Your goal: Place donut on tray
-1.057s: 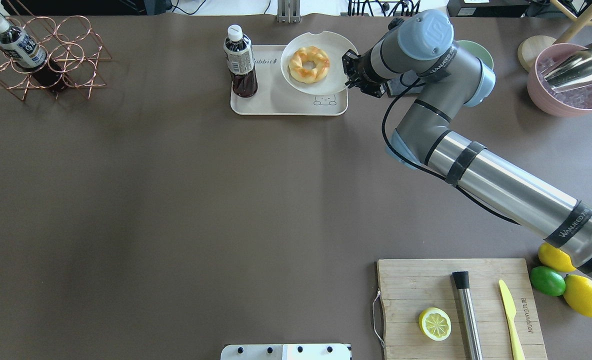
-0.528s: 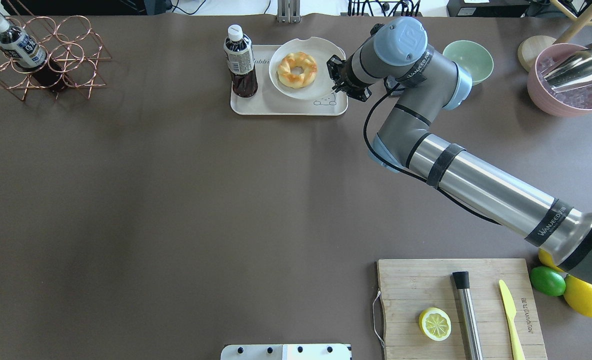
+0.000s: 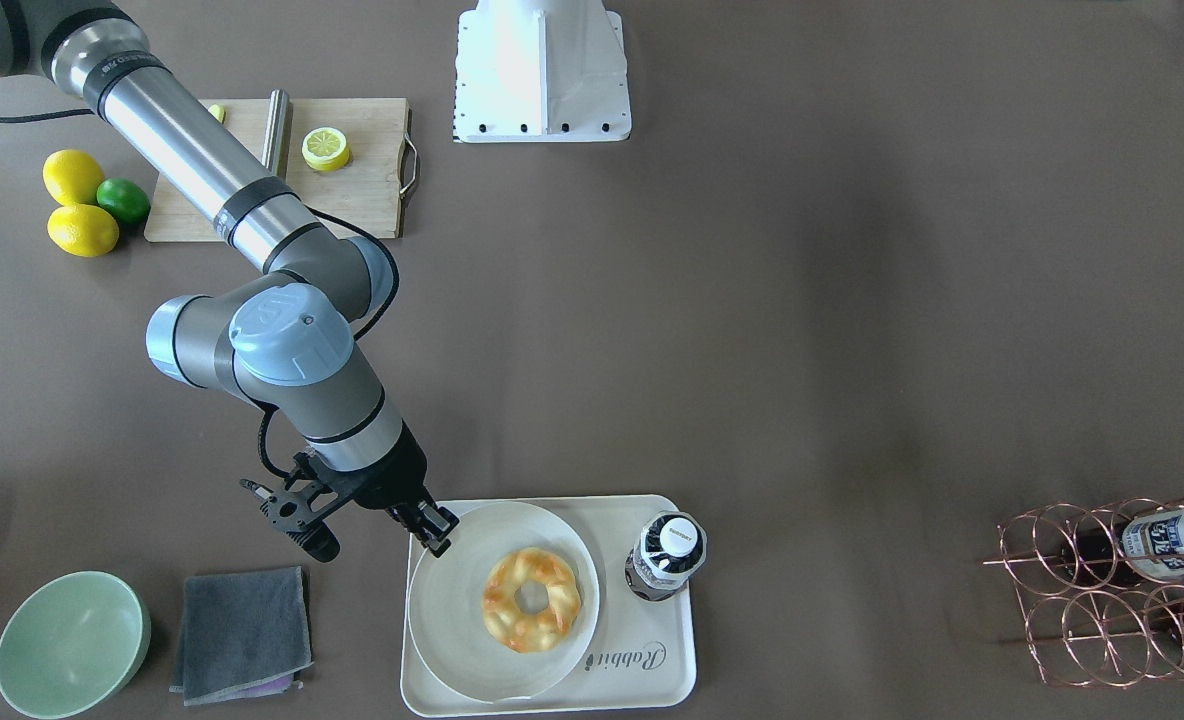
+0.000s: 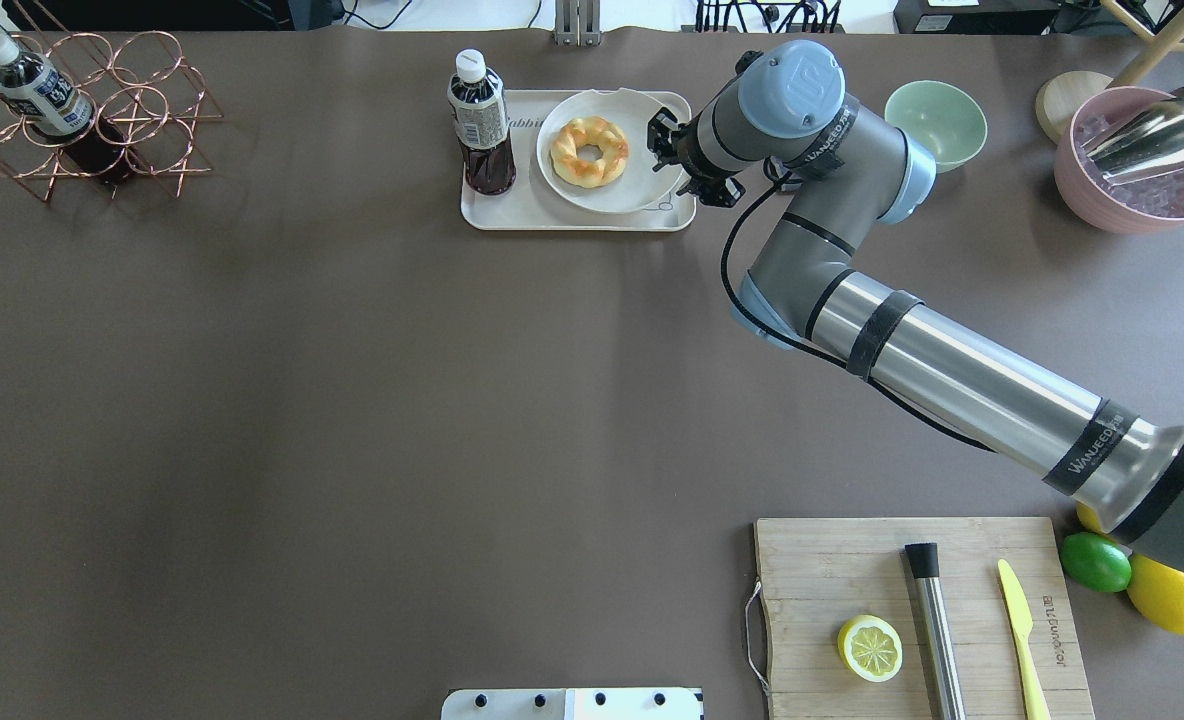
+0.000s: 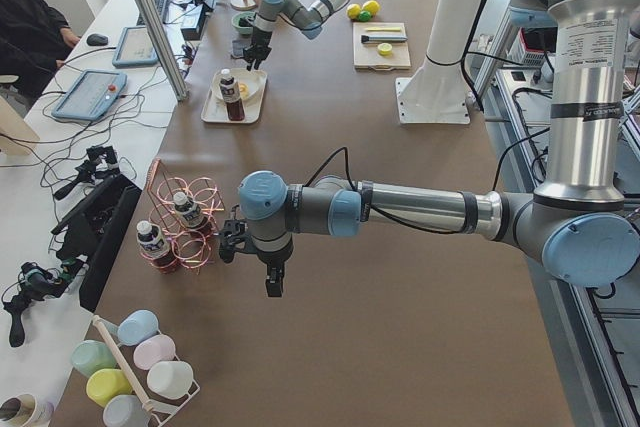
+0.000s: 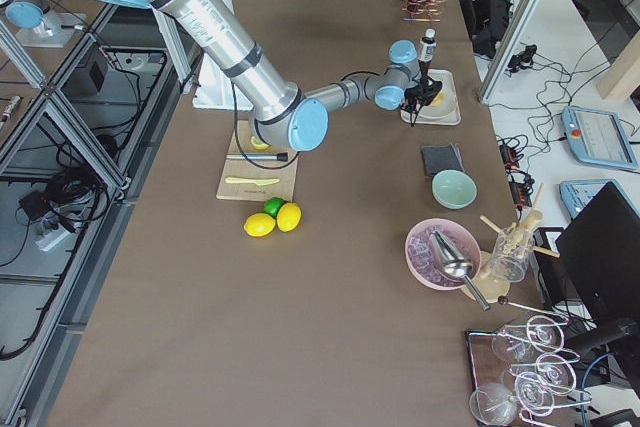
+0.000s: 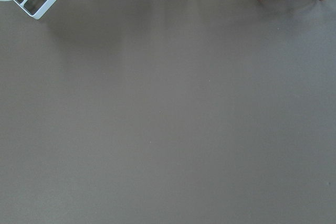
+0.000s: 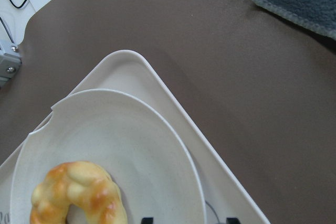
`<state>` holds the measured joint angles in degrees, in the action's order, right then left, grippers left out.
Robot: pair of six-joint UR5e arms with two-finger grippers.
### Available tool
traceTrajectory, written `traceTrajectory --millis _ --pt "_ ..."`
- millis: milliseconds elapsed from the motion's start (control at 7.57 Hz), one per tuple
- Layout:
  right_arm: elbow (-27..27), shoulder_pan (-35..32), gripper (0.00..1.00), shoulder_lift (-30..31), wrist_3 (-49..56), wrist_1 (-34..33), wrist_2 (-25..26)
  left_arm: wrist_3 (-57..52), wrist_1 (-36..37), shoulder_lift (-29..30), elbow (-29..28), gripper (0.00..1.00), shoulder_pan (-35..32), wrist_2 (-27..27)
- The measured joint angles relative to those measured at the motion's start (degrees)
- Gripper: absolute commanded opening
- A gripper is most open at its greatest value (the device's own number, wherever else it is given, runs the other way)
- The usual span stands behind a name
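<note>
My right gripper (image 4: 662, 140) is open around the plate's (image 4: 614, 196) rim at its 3 o'clock, seen from overhead. Whether my left gripper (image 5: 268, 272) is open, I cannot tell. The donut (image 4: 589, 150) sits mid-plate, with the plate over the tray's (image 4: 512, 212) 3 o'clock half. I judge the donut light, soft and easily squashed, so the stiff rim is the better hold. The plate must be kept level or the donut may slide.

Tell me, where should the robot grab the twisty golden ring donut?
Probably pinch one side of the golden twisted ring donut, one finger in its centre hole, coming straight down. It lies flat on the round white plate, hole facing up, and the dark plastic bottle stands close on the robot's left.
</note>
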<state>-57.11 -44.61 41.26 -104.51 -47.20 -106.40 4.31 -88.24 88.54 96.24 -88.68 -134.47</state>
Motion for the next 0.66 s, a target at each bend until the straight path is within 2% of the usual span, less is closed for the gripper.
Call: traceTrajectory --millis 396,660 --pt "-1.93 -0.19 1.0 0.42 0.31 0.13 0.22 0.04 0.0 0.05 0.04 0.98 0.0 0.0" --pt "-9.39 -2.02 1.0 3.75 2.52 -0.08 -1.54 0.04 0.0 0.02 0.13 0.98 0.0 0.0"
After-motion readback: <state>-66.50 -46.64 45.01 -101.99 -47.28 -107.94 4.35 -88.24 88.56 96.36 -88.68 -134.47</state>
